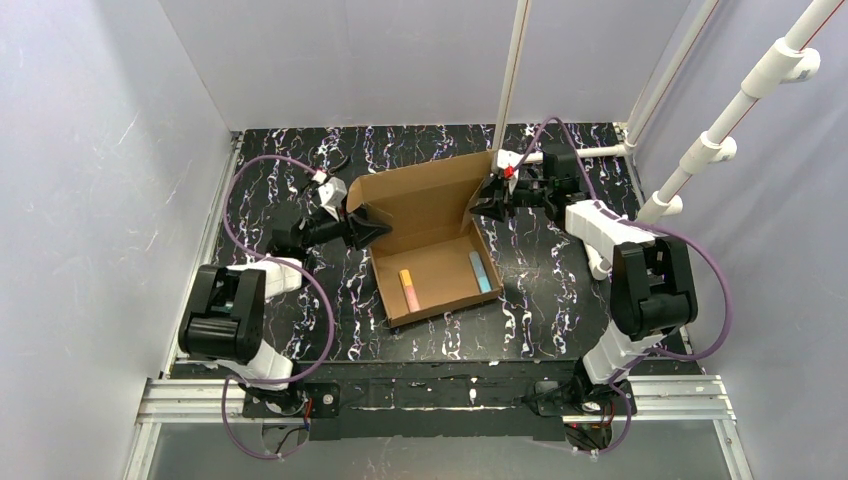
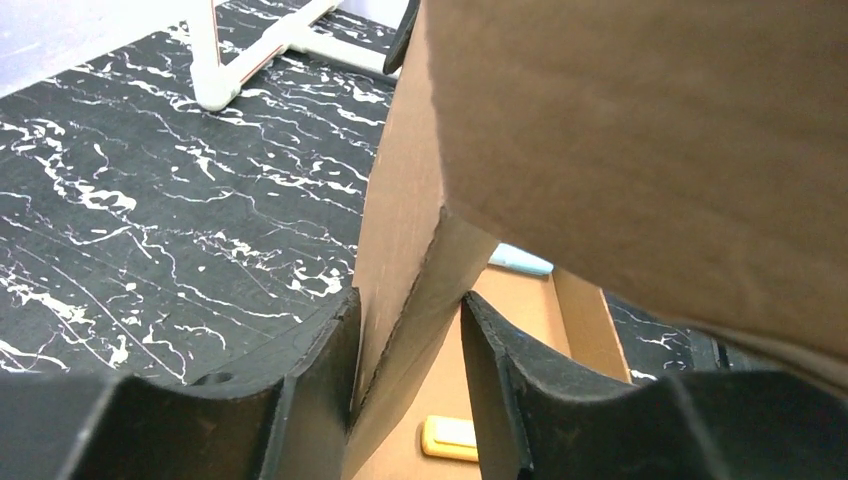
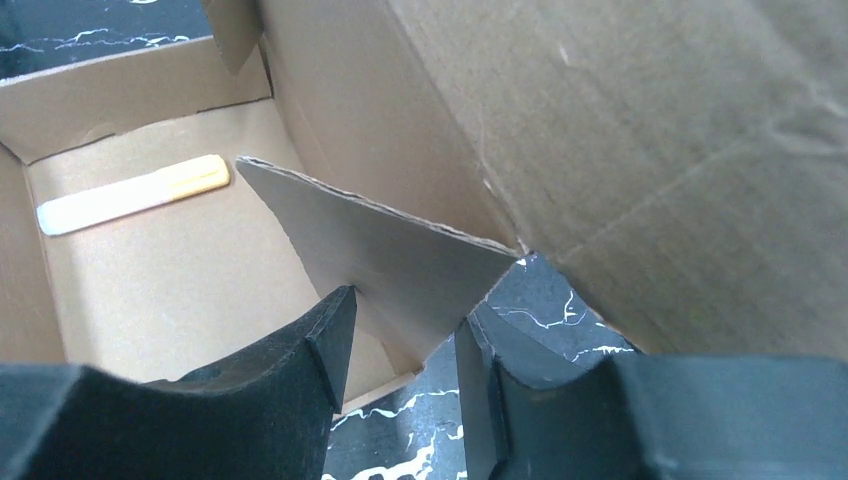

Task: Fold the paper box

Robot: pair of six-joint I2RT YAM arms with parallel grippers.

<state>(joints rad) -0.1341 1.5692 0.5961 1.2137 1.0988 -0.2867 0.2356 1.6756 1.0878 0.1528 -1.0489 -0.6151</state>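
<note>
Working at the middle of the marbled table (image 1: 560, 300), mid-fold on the paper box (image 1: 440, 262), tray formed, lid standing up. Straddling its left lid flap with the left gripper (image 2: 410, 310), jaws partly open around cardboard. Straddling the right flap with the right gripper (image 3: 405, 305), grip impossible to tell. Next, probably tucking both flaps inward, clearing the orange marker (image 1: 410, 290) and blue marker (image 1: 480, 272), then lowering the lid.

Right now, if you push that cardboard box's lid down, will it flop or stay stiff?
Likely stiff: the paper box lid stands flat. It probably bends only at creases, like the flap between the right gripper's fingers. Thin-walled, so probably light.
</note>
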